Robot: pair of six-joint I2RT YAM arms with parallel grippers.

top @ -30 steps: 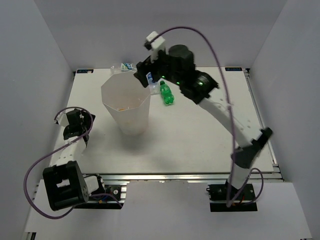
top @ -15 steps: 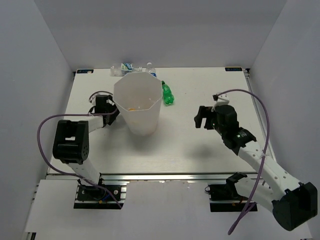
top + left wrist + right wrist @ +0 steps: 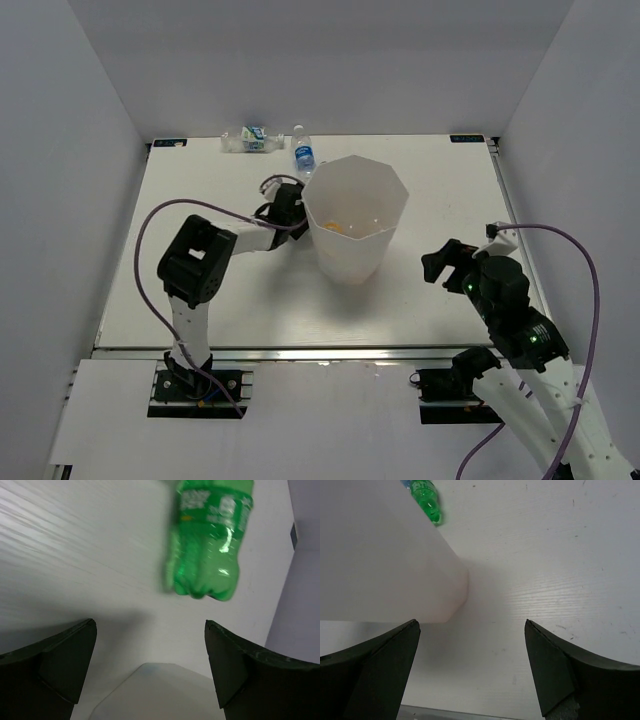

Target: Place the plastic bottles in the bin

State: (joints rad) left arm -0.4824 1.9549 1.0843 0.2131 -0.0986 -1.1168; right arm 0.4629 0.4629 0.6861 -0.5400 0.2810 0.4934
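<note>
The bin (image 3: 352,258), tall, white and many-sided, stands mid-table with something orange (image 3: 335,228) at its bottom. My left gripper (image 3: 292,208) is open close against the bin's left side. In the left wrist view the open gripper (image 3: 150,624) holds nothing, and a green bottle (image 3: 210,540) lies on the table ahead of it. My right gripper (image 3: 443,260) is open to the right of the bin and apart from it. Its wrist view shows empty jaws (image 3: 471,622), the bin wall (image 3: 380,555) and the green bottle (image 3: 427,500) behind. A clear blue-labelled bottle (image 3: 303,152) lies behind the bin.
Crushed clear bottles (image 3: 250,138) lie at the table's back edge, left of centre. Grey walls close in the table on the left, back and right. A pale blurred shape (image 3: 150,695) fills the bottom of the left wrist view.
The bin has shifted right to mid-table, and my left gripper followed along its left side. My right arm drew back toward the near right. In the top view the green bottle is now hidden behind the bin.
</note>
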